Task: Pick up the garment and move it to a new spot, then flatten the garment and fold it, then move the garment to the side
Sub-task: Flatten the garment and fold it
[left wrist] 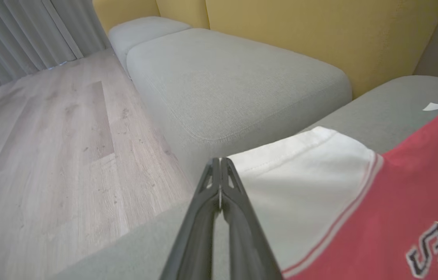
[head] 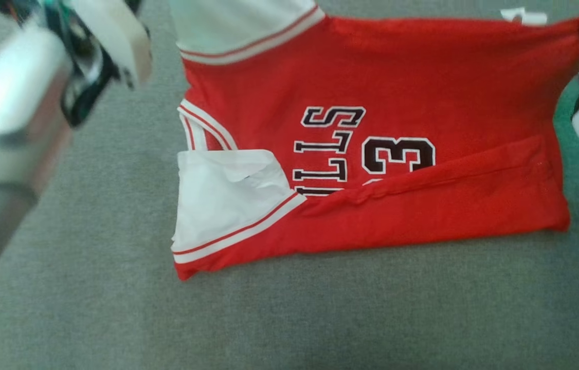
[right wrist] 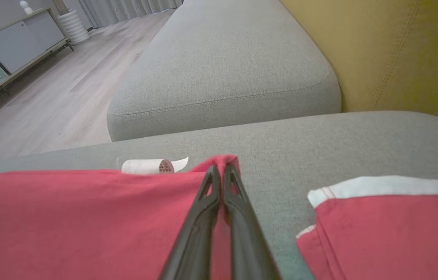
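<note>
The garment lies spread on a grey sofa cushion, red with white sleeves, striped trim and black "BULLS 23" lettering; its near edge is folded over the letters. A white tag sticks out at the far right hem. My left gripper is shut, its tips pinching the edge of the far white sleeve. In the head view the left arm is a blur at the upper left. My right gripper is shut on the far red hem corner, which peaks at its tips, beside the tag.
Another red cloth with a white band lies on the cushion right of my right fingers. A second grey cushion and the yellow backrest lie beyond. Wooden floor drops off past the cushion's edge, with a cabinet farther off.
</note>
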Controlling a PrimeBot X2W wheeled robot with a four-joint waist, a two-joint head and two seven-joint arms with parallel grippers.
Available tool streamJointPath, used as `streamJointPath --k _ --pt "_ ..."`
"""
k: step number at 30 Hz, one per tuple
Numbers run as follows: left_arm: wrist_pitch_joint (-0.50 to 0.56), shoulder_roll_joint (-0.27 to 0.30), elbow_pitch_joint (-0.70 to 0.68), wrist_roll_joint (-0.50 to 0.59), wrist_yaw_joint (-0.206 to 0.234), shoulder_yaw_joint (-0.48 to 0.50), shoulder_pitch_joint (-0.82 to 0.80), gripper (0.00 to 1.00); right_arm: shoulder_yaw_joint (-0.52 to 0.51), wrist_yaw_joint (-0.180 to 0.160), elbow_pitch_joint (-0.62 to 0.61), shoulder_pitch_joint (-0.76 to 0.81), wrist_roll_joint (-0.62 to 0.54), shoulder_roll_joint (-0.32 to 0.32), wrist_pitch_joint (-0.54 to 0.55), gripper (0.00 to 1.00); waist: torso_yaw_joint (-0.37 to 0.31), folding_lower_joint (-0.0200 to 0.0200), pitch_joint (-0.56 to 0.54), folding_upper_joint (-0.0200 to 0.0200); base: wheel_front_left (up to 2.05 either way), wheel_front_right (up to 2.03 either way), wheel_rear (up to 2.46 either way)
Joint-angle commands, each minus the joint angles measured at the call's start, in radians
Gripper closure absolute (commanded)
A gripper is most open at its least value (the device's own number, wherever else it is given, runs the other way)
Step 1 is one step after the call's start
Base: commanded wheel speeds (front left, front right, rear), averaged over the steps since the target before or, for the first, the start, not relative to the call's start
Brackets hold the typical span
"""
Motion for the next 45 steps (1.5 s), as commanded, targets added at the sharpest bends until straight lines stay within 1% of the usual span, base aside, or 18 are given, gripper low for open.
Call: streamJointPath --k 1,7,10,14,15,16,20,24,28,32,33,34,35,39,42,43,45 --pt "-0.014 0.056 -0.027 -0.014 0.002 0.022 -0.01 1.0 0.009 0.004 -0.036 0.036 0.012 -0.029 -0.012 1.0 0.014 0.0 -0.023 0.0 0.0 0.0 0.0" --pt "-0.041 0.118 -0.126 -0.058 0.002 -0.003 0.121 1.0 0.008 0.004 -0.088 0.164 0.042 -0.056 -0.025 1.0 0.037 0.0 -0.098 0.0 0.0 0.0 0.0" --pt "-0.058 0.148 -0.192 -0.073 0.017 -0.008 0.19 1.0 -0.009 0.004 -0.122 0.242 0.051 -0.073 -0.031 1.0 0.05 0.0 -0.124 0.0 0.0 0.0 0.0" --pt "-0.059 0.195 -0.307 -0.099 0.062 -0.016 0.293 1.0 -0.036 0.004 -0.163 0.343 0.056 -0.082 -0.024 1.0 0.057 0.0 -0.151 0.0 0.0 0.0 0.0" --pt "-0.059 0.195 -0.307 -0.099 0.062 -0.016 0.293 1.0 -0.036 0.004 -0.163 0.343 0.056 -0.082 -0.024 1.0 0.057 0.0 -0.151 0.0 0.0 0.0 0.0" --pt "-0.054 0.209 -0.338 -0.11 0.073 -0.018 0.32 1.0 -0.045 0.004 -0.172 0.366 0.056 -0.082 -0.024 1.0 0.058 0.0 -0.156 0.0 0.0 0.0 0.0" --pt "-0.049 0.269 -0.453 -0.137 0.132 -0.023 0.415 1.0 -0.085 0.004 -0.204 0.442 0.049 -0.073 -0.021 1.0 0.062 0.0 -0.163 0.0 0.0 0.0 0.0" --pt "-0.063 0.309 -0.552 -0.165 0.186 -0.026 0.503 1.0 -0.127 0.004 -0.23 0.506 0.031 -0.06 -0.012 1.0 0.069 0.0 -0.161 0.0 0.0 0.0 0.0" --pt "-0.086 0.321 -0.617 -0.177 0.233 -0.034 0.574 1.0 -0.17 0.004 -0.252 0.556 0.01 -0.042 -0.006 1.0 0.076 0.0 -0.154 0.0 0.0 0.0 0.0" --pt "-0.113 0.296 -0.623 -0.185 0.258 -0.047 0.627 1.0 -0.198 0.004 -0.272 0.591 -0.01 -0.01 0.003 1.0 0.079 0.0 -0.147 0.0 0.0 0.0 0.0" --pt "-0.125 0.286 -0.617 -0.182 0.265 -0.048 0.636 1.0 -0.204 0.004 -0.275 0.597 -0.016 -0.002 0.003 0.77 0.079 0.0 -0.146 0.0 0.0 0.0 0.0" --pt "-0.142 0.274 -0.608 -0.18 0.273 -0.048 0.645 0.66 -0.214 0.004 -0.277 0.602 -0.024 0.007 0.0 0.21 0.079 0.0 -0.146 0.0 0.0 0.0 0.0" --pt "-0.161 0.26 -0.598 -0.179 0.281 -0.046 0.656 0.0 -0.227 0.004 -0.276 0.606 -0.032 0.018 -0.007 0.0 0.078 0.0 -0.149 0.0 0.0 0.0 0.0" --pt "-0.251 0.199 -0.557 -0.159 0.341 -0.021 0.707 0.0 -0.268 0.004 -0.289 0.637 -0.057 0.064 -0.044 0.0 0.072 0.0 -0.17 0.0 0.0 0.0 0.0" --pt "-0.281 0.153 -0.543 -0.111 0.404 0.029 0.753 0.0 -0.302 0.004 -0.31 0.682 -0.076 0.099 -0.076 0.0 0.07 0.0 -0.195 0.0 0.0 0.0 0.0" --pt "-0.283 0.136 -0.549 -0.087 0.425 0.059 0.773 0.0 -0.315 0.004 -0.316 0.699 -0.081 0.113 -0.086 0.0 0.071 0.0 -0.205 0.0 0.0 0.0 0.0" --pt "-0.284 0.094 -0.592 -0.021 0.449 0.156 0.828 0.0 -0.333 0.004 -0.333 0.729 -0.094 0.142 -0.099 0.0 0.072 0.0 -0.224 0.0 0.0 0.0 0.0"
